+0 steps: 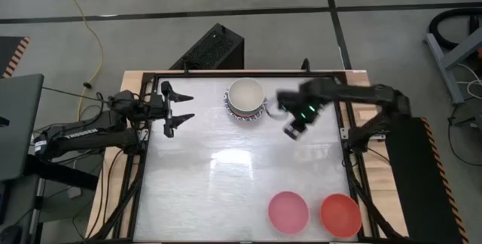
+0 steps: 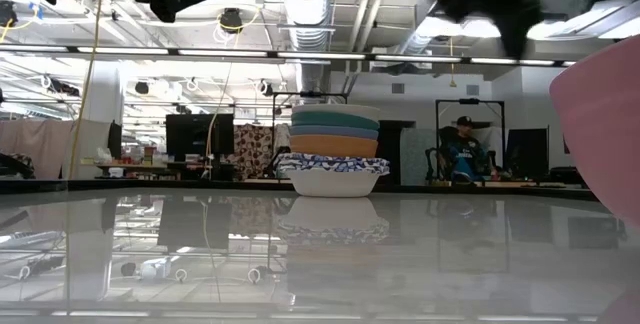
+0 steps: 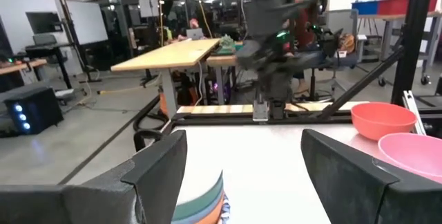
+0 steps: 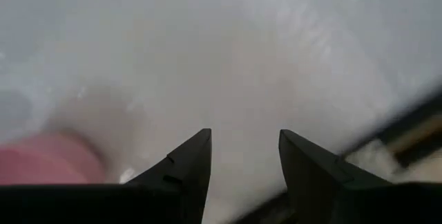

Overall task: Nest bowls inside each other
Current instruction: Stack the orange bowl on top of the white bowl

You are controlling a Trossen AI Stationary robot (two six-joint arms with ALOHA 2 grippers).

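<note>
A stack of nested bowls stands on the table near the far edge, at the middle. In the low view the stack shows a cream bowl on top, then teal, blue and orange ones, and white bowls with blue patterned rims at the bottom. A pink bowl and a red bowl sit side by side at the near right. My right gripper hangs open above the table to the right of the stack, pointing down, with nothing between its fingers. My left gripper waits open at the far left, level, facing the stack.
A black frame runs around the table. Bare white table top lies between the stack and the two near bowls. In the room beyond the table a person sits on a chair.
</note>
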